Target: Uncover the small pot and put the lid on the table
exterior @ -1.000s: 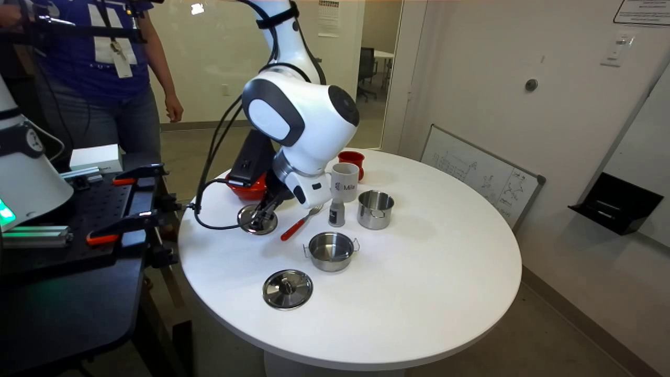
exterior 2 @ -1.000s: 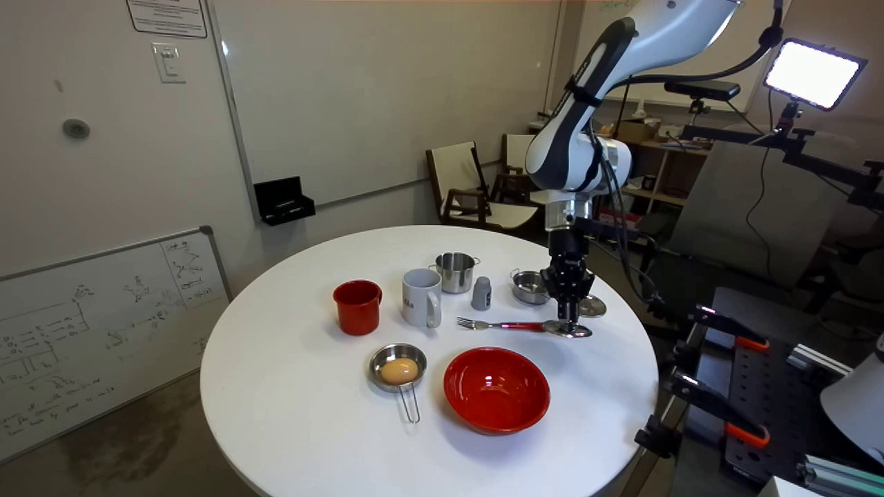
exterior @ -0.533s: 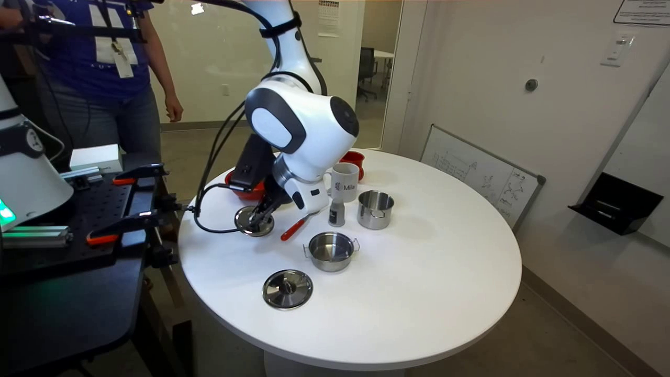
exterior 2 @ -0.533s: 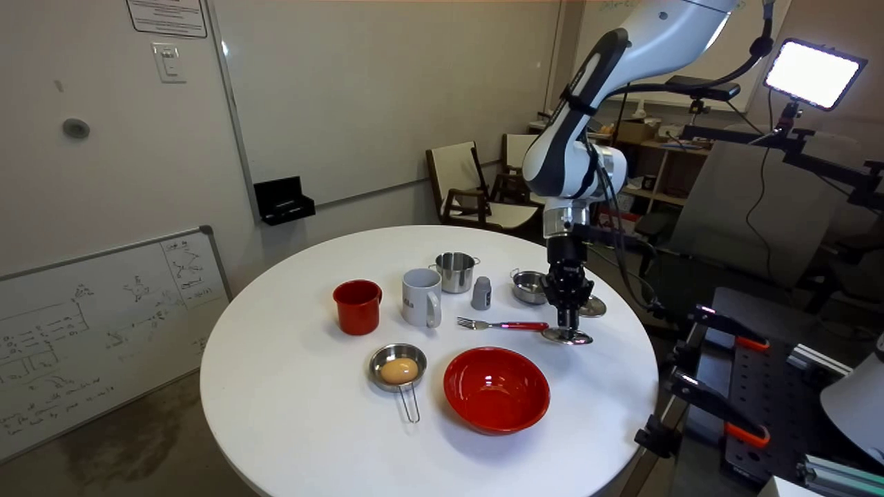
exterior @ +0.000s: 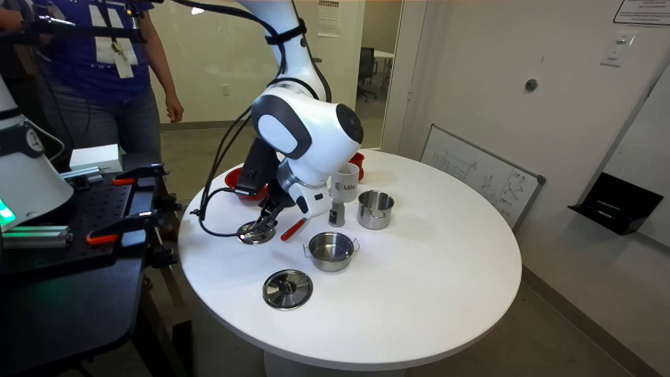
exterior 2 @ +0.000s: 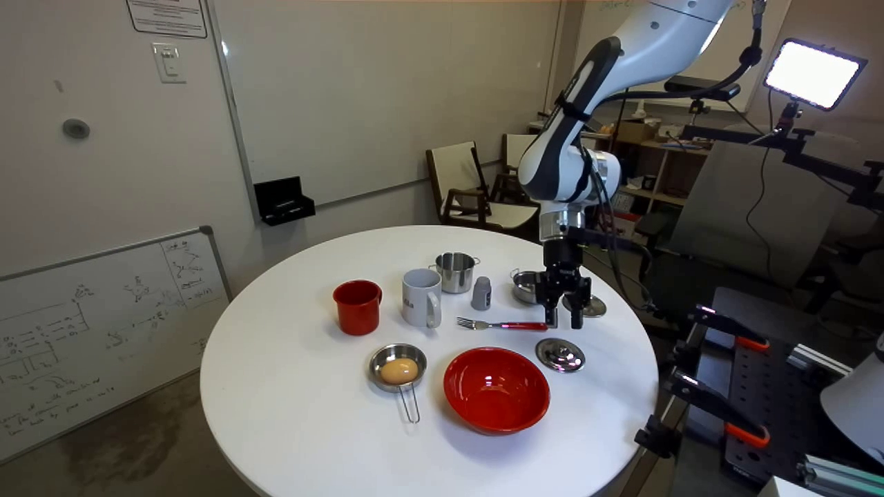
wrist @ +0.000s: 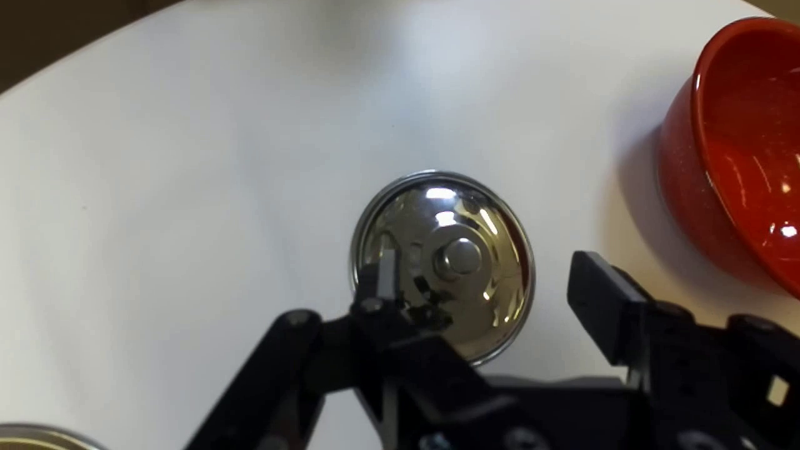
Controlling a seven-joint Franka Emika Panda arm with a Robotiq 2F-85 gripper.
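The lid (wrist: pixel 462 256), round and silvery with a small knob, lies flat on the white table (exterior 2: pixel 311 428) beside the red bowl; both exterior views show it there too (exterior 2: pixel 560 355). Over it, my gripper (wrist: pixel 484 284) is open, and its fingers (wrist: pixel 600 303) hold nothing. In the wrist view one finger hides part of the lid's edge. An exterior view shows both fingertips parted (exterior 2: pixel 564 319) and raised off the lid. The small pot (exterior: pixel 375 210), tall and steel, stands upright and uncovered behind the wider pot.
Close to the lid are the red bowl (exterior 2: pixel 496 391) and a red-handled fork (exterior 2: pixel 521 326). The wider pot (exterior: pixel 331 251) and a second, larger lid (exterior: pixel 287 289) stand nearby. Also on the table: grey shaker (exterior 2: pixel 481 293), white mug (exterior 2: pixel 418 297), red mug (exterior 2: pixel 358 307), small pan with egg (exterior 2: pixel 399 371).
Half a second ago the gripper was shut on the lid's knob. Its fingers have parted and let go; the lid has come down onto the table, and the gripper stands slightly lower.
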